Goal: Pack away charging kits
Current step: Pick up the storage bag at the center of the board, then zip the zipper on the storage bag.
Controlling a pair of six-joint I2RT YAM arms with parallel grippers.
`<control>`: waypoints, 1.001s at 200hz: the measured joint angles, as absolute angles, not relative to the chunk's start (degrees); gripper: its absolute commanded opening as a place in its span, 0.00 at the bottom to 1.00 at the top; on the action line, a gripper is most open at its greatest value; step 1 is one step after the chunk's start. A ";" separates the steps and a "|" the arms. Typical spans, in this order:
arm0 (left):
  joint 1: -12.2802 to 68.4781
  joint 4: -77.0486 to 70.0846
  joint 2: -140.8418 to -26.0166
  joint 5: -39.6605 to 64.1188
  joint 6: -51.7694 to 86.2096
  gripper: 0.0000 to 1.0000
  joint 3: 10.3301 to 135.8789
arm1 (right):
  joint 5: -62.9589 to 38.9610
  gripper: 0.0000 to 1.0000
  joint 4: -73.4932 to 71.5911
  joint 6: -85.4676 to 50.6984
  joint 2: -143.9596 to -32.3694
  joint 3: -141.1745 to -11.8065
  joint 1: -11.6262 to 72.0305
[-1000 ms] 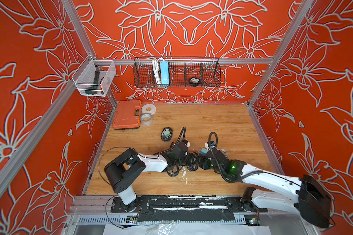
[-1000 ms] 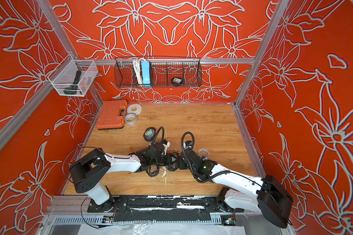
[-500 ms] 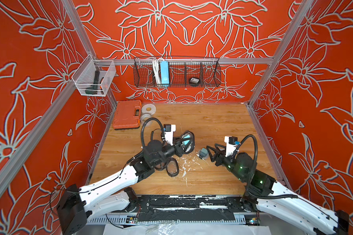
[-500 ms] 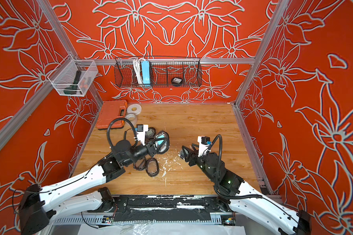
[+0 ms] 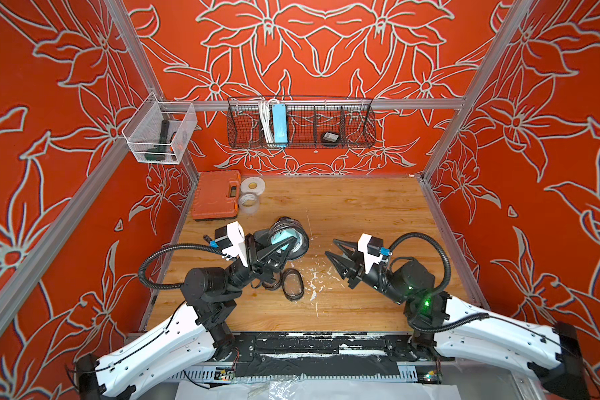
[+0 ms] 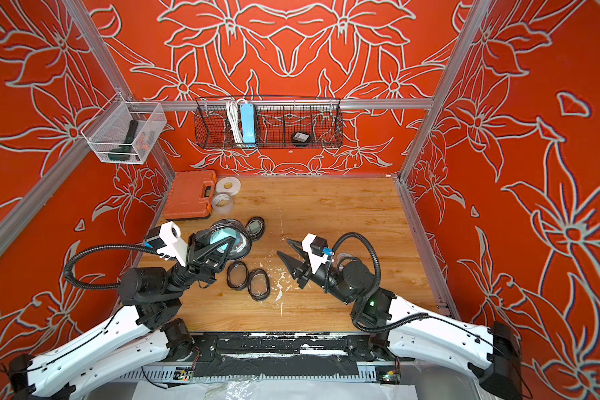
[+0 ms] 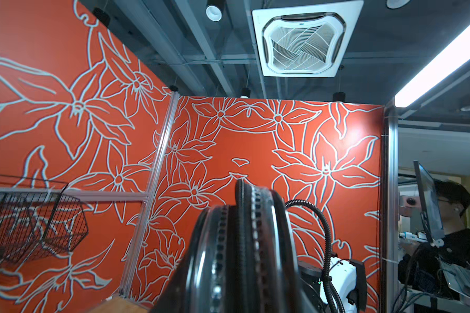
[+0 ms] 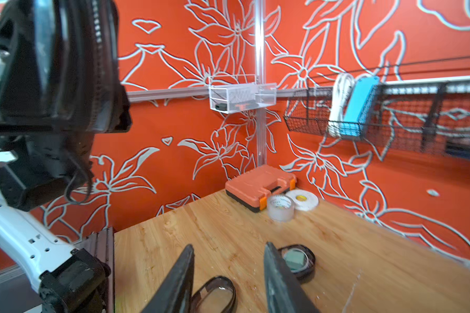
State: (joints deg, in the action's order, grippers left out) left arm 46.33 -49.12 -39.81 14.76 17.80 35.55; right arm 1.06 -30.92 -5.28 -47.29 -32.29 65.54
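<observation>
Left of the frame's middle, the left gripper [image 5: 286,246] clamps a black-rimmed clear case [image 5: 300,239] - a teal-blue adapter [image 5: 280,239] shows inside it. To the right and apart from it, the right gripper [image 5: 330,247] has its jaws spread, with nothing between them. Just below the held case, empty oval cases [image 5: 293,287] lie on the wooden table [image 5: 361,207], one partly hidden by the arm. An orange tool box [image 5: 215,194] and two tape rolls [image 5: 253,184] sit in the table's upper left corner

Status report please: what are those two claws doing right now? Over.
Left gripper shut on clear oval case, lifted, teal adapter inside. Right gripper open, empty. Two more oval cases on table between arms; nothing blocking.
</observation>
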 measured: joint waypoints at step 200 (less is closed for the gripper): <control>50.02 -44.42 -51.37 3.92 8.51 0.00 46.57 | 10.55 0.28 -46.81 10.74 -65.34 -44.64 73.21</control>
State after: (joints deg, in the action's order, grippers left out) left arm 50.02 -44.42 -51.37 3.92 8.51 46.57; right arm 10.55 -46.81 10.74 -65.34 -44.64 73.21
